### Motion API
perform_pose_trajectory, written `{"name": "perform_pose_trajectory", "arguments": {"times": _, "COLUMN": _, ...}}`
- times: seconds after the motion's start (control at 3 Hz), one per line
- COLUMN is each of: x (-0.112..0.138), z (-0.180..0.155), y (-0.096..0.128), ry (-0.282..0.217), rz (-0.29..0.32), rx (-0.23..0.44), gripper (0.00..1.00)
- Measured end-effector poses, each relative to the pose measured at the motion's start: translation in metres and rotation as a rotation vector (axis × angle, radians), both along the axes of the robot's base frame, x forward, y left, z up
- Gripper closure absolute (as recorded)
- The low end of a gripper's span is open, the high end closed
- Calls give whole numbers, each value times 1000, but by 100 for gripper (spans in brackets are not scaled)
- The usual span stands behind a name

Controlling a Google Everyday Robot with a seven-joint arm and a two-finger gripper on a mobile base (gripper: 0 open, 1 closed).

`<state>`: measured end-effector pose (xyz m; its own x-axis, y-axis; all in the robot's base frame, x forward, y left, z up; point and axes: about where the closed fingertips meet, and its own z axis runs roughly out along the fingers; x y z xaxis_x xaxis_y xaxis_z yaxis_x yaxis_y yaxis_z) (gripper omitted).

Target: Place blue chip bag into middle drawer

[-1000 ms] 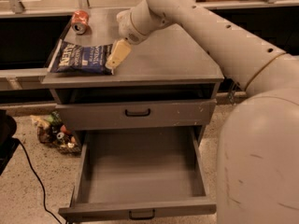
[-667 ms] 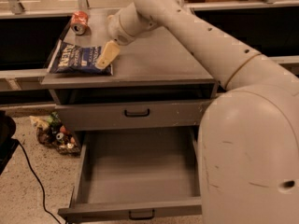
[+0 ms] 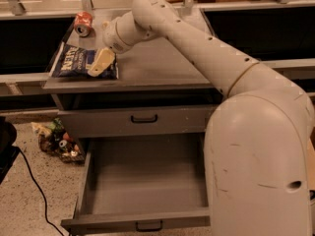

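Grey drawer (image 3: 147, 181) open, gripper (image 3: 101, 63) over bag (image 3: 73, 60)

We see the crinkly blue chip bag (image 3: 71, 60) lying flat at the desk's (image 3: 162, 68) 9 o'clock edge, the gripper (image 3: 101, 62) over its 3 o'clock end. The grey middle drawer (image 3: 147, 178) stands pulled open at 6 o'clock.

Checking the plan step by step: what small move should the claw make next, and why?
Probably lower the claw a little onto the blue chip bag and grasp it. The claw sits over the bag's right end, the bag lies flat on the cabinet top, and the middle drawer is pulled out below.
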<state>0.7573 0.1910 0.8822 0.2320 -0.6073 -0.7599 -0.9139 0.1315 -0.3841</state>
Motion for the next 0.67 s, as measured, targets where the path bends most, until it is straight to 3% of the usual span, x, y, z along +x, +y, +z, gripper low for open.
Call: {"name": "perform_pose_trajectory", "arguments": {"times": 0.67, "x": -21, "z": -16, "y": 16, "ry": 108, "rz": 24, "rx": 47, "gripper": 0}}
